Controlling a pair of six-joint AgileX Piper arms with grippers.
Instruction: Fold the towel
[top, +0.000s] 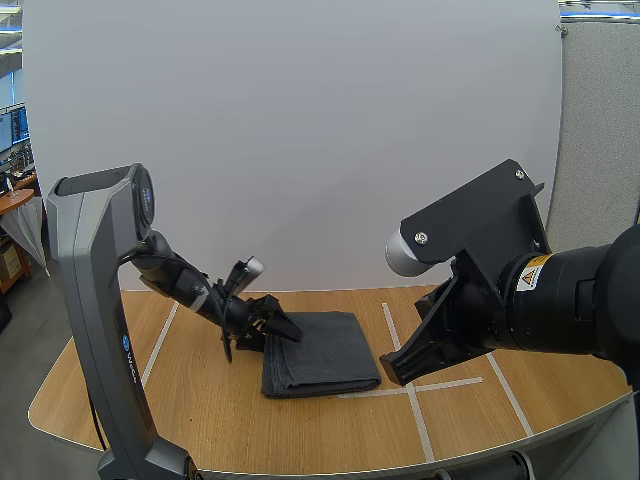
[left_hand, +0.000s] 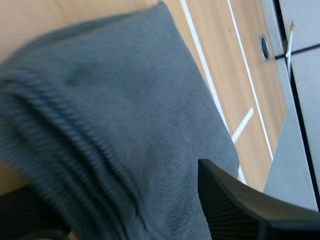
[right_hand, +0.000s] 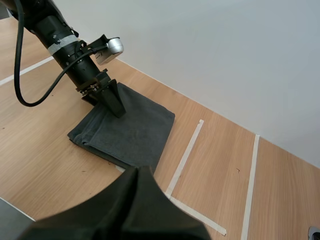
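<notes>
L pincer (top: 286, 331) at towel (top: 328, 352), L edge

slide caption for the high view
Left gripper at left edge of the folded grey towel; right gripper shut, raised nearby.

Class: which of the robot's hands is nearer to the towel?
Left. The left hand is at the towel's left edge, over the cloth. The right hand is apart from it, off its right side.
</notes>
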